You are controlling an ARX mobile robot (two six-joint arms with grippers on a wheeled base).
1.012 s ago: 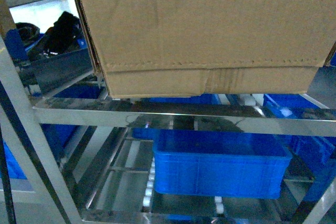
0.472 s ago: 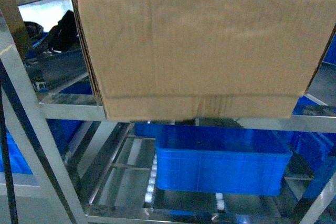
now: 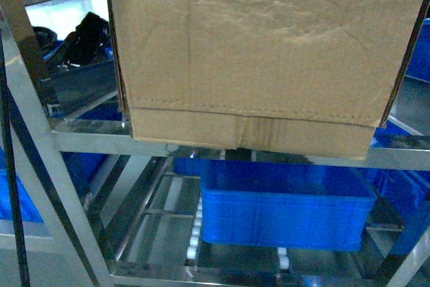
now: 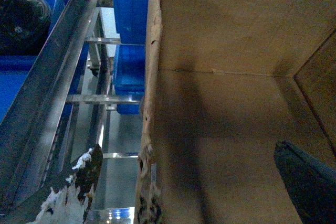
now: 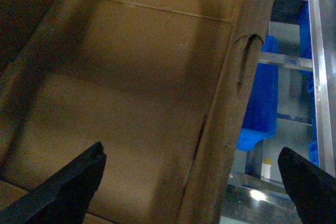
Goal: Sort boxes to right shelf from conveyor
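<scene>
A large brown cardboard box (image 3: 255, 58) fills the upper head view, its base over the front rail of the steel right shelf (image 3: 87, 140). The box's ragged left wall (image 4: 149, 129) runs between the wide-apart fingers of my left gripper (image 4: 186, 153), one worn finger (image 4: 86, 171) outside and one inside; it is open. My right gripper (image 5: 191, 153) is open too, astride the box's right wall (image 5: 220, 145), with one dark finger (image 5: 79, 182) inside the box. Neither gripper shows in the head view. The conveyor is out of view.
A blue plastic crate (image 3: 285, 210) sits on the roller tier below the box, and more blue crates (image 3: 403, 186) stand to the right. Steel uprights and rails (image 4: 52, 93) run close along the box's left side. Dark clutter (image 3: 80, 38) lies behind on the left.
The box has dropped lower in the head view, so its ragged top edge now shows. Its base has come down from above the front rail to level with it.
</scene>
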